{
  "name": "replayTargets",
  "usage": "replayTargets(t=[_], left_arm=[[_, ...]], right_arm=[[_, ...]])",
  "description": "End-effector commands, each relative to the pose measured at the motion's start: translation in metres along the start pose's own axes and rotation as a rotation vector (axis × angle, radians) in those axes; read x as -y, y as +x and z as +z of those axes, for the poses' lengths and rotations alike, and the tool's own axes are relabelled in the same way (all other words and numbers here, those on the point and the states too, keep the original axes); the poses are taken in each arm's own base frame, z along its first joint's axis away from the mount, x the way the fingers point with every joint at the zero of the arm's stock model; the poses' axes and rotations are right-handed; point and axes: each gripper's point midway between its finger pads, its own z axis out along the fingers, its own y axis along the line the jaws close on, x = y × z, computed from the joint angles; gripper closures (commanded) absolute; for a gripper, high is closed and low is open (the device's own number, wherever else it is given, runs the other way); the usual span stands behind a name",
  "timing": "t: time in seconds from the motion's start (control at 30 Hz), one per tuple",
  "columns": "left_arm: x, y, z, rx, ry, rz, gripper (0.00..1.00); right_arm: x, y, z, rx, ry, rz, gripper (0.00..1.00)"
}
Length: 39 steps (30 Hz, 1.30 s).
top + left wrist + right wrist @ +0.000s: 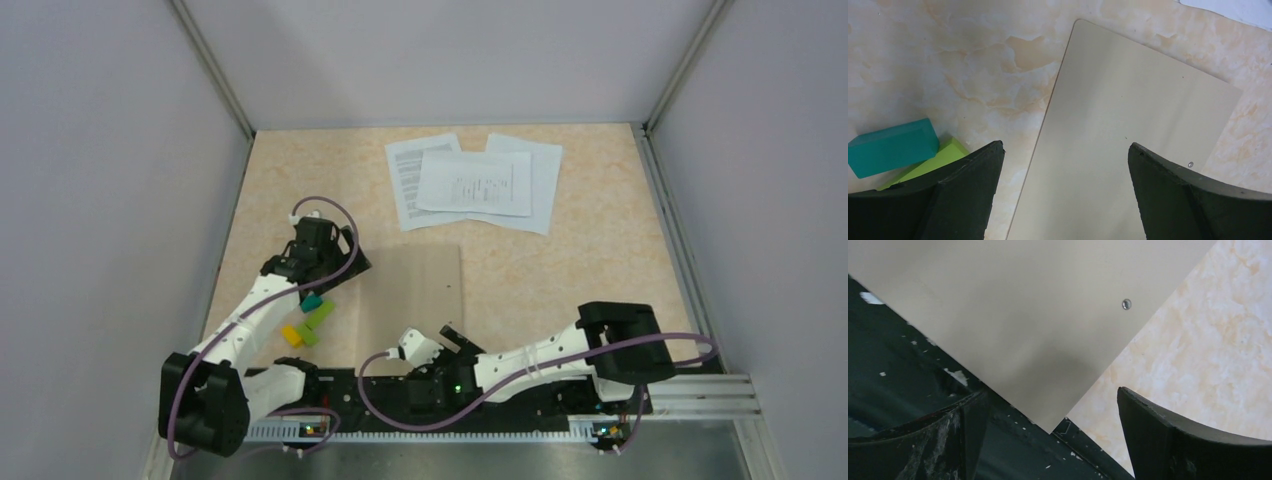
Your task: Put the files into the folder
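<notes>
The folder (412, 298) lies closed and flat on the table, its near edge over the black base rail. The files (472, 181), overlapping white printed sheets, lie at the far side, apart from the folder. My left gripper (343, 264) is open and empty above the folder's left edge; in the left wrist view the folder (1128, 125) fills the gap between my fingers (973, 190). My right gripper (445, 337) is open and empty over the folder's near right corner (1023, 315), which lies between its jaws in the right wrist view.
Small teal (893, 147), green (935, 160) and yellow (291, 335) blocks lie left of the folder beside my left arm. The black base rail (1008, 450) runs under the folder's near corner. Grey walls enclose the table on three sides.
</notes>
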Motion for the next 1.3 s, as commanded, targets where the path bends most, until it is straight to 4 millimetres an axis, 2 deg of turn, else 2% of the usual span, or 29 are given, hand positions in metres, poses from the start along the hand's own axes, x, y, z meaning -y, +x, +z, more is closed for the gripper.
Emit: replayTargets(t=[0.0, 0.5, 0.63, 1.03, 1.27], left_arm=[[0.011, -0.016, -0.005, 0.044, 0.038, -0.002, 0.01], [0.004, -0.012, 0.003, 0.038, 0.027, -0.029, 0.01], [0.009, -0.006, 0.007, 0.007, 0.055, -0.05, 0.01], [0.013, -0.011, 0.006, 0.014, 0.064, -0.056, 0.01], [0.023, -0.016, -0.005, 0.012, 0.109, -0.087, 0.01]], right_arm=[[0.018, -0.012, -0.002, 0.036, 0.134, -0.031, 0.11], [0.019, -0.009, 0.017, 0.061, 0.25, -0.073, 0.35], [0.022, -0.012, 0.018, 0.087, 0.283, -0.071, 0.46], [0.037, -0.028, 0.008, 0.174, 0.35, 0.005, 0.86], [0.042, -0.038, -0.002, 0.21, 0.343, 0.094, 0.97]])
